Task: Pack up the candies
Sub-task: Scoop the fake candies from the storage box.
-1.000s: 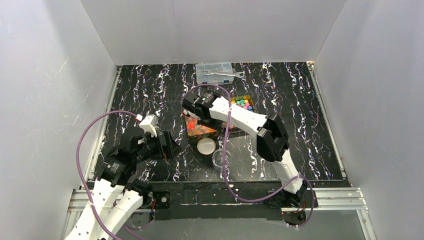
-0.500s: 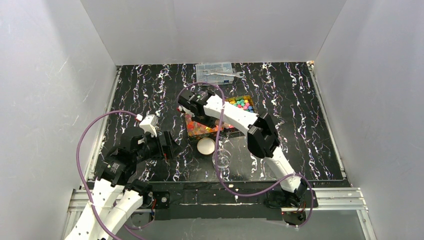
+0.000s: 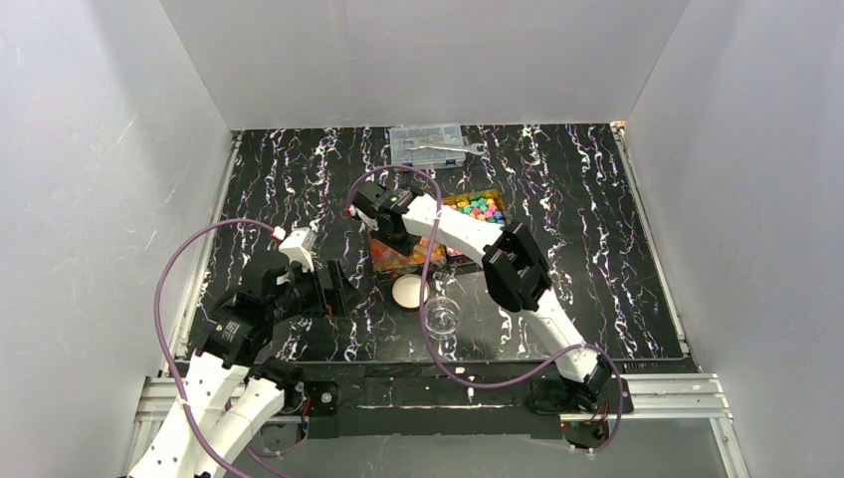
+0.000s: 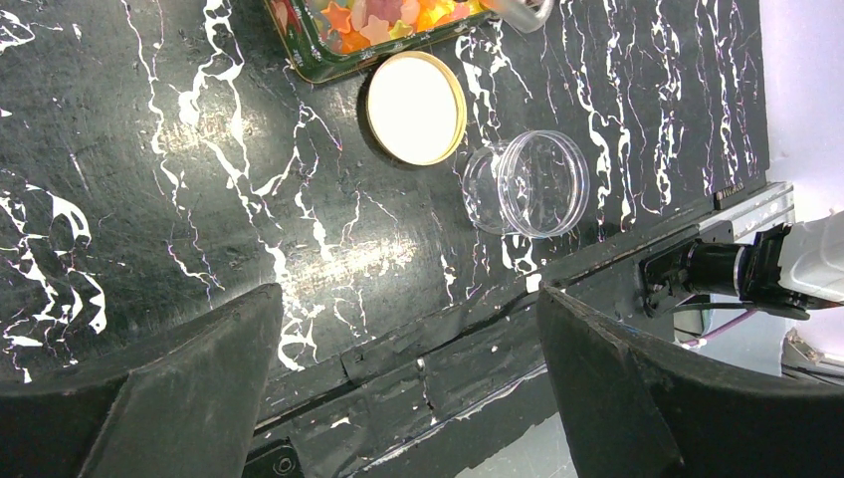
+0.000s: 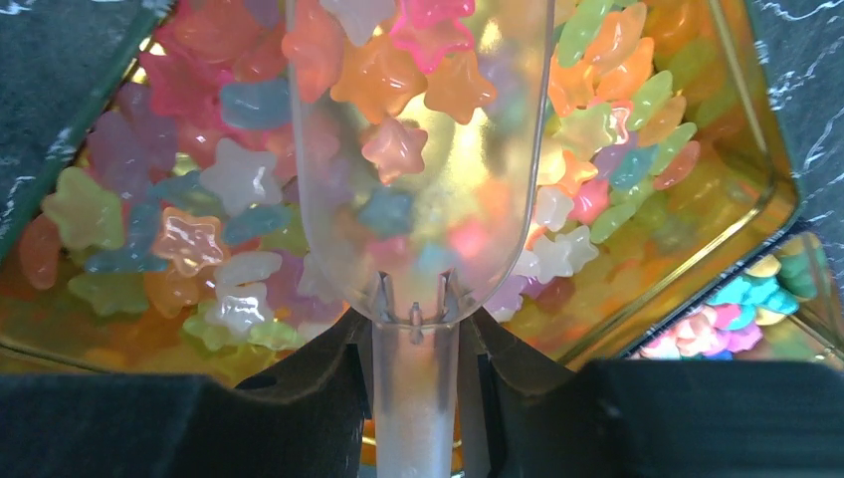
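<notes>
Over the marbled table, shifted left since earlier, right gripper clamped on clear scoop (star candies showing through); left gripper splayed wide, empty.

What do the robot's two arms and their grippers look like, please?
Both the left arm and right arm have white links joined by bulky black joint housings. A purple cable loops loosely along each. The left gripper and right gripper have matte black, wedge-shaped fingers. No markings are legible.
</notes>
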